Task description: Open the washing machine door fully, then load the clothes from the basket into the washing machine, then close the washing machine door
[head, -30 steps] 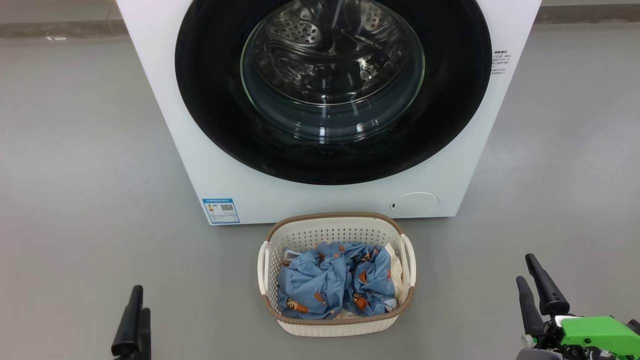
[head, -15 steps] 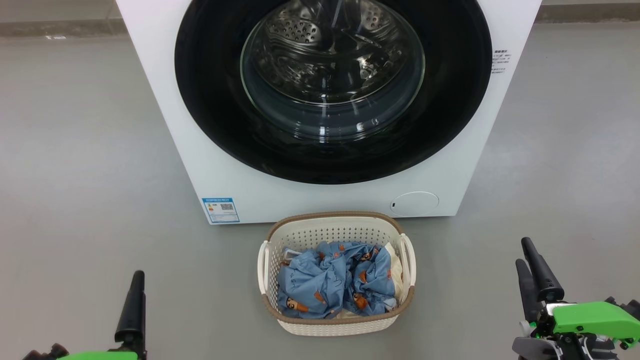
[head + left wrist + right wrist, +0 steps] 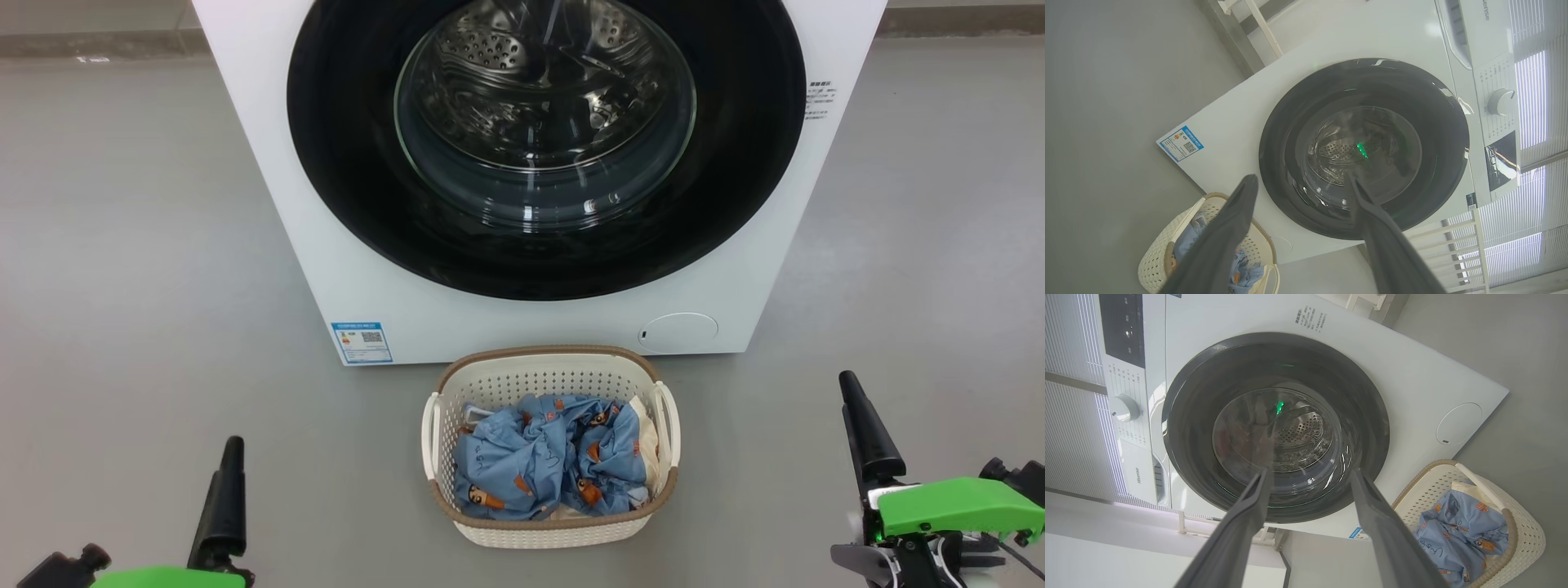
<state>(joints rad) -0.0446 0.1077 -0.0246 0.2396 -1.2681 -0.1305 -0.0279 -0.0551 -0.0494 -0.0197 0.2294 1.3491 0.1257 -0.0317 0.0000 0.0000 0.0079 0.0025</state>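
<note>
Washing machine door (image 3: 545, 122) is shut, flush against the front of the washing machine (image 3: 506, 327); the opening step is judged not yet begun. The basket (image 3: 547, 535) stands on the floor just in front of the machine's base, below the door, with the clothes (image 3: 543, 465) crumpled inside it, heaped toward the near end. Left gripper (image 3: 1301, 177) and right gripper (image 3: 1309, 473) both have their fingers spread wide and hold nothing; each is held up at about door height, well to its own side of the basket and clear of the machine. Handling assessment: the door looks rigid, glossy and likely slippery, with glass at its centre that should not be struck, so a finger should hook behind the outer rim on the side away from the hinge. No handle or recess can be made out, so that side cannot be told. The clothes appear soft and light; a pinch on a raised fold near the middle should lift them, though the light basket may slide
</note>
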